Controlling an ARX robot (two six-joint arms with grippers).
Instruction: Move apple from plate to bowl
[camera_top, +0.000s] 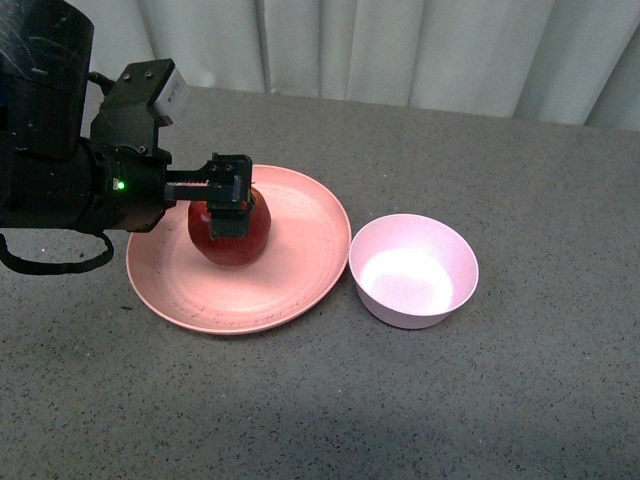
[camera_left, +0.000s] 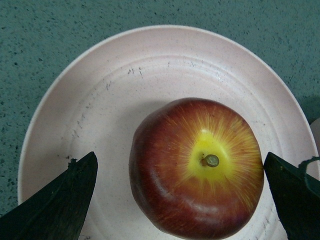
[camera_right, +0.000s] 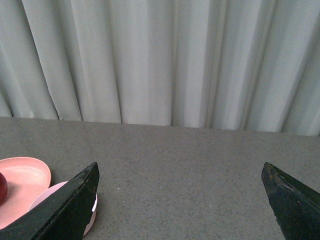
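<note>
The dark red apple (camera_top: 232, 238) sits on the wide salmon-pink plate (camera_top: 290, 275), left of centre. My left gripper (camera_top: 228, 200) is open and hangs over the apple, its jaws to either side of it. In the left wrist view the apple (camera_left: 196, 167) shows its yellow patch and stem; one finger (camera_left: 287, 195) is close to its side and the other (camera_left: 60, 200) stands well apart, with the gripper (camera_left: 180, 156) straddling it over the plate (camera_left: 125, 95). The pale pink bowl (camera_top: 413, 270) stands empty just right of the plate. My right gripper (camera_right: 180, 165) is open and empty, and does not show in the front view.
Everything rests on a grey speckled tabletop (camera_top: 520, 150). A white curtain (camera_top: 400, 50) hangs behind the far edge. In the right wrist view the plate's rim (camera_right: 25, 175), a sliver of the bowl (camera_right: 52, 192) and the apple's edge (camera_right: 2, 187) show off to one side.
</note>
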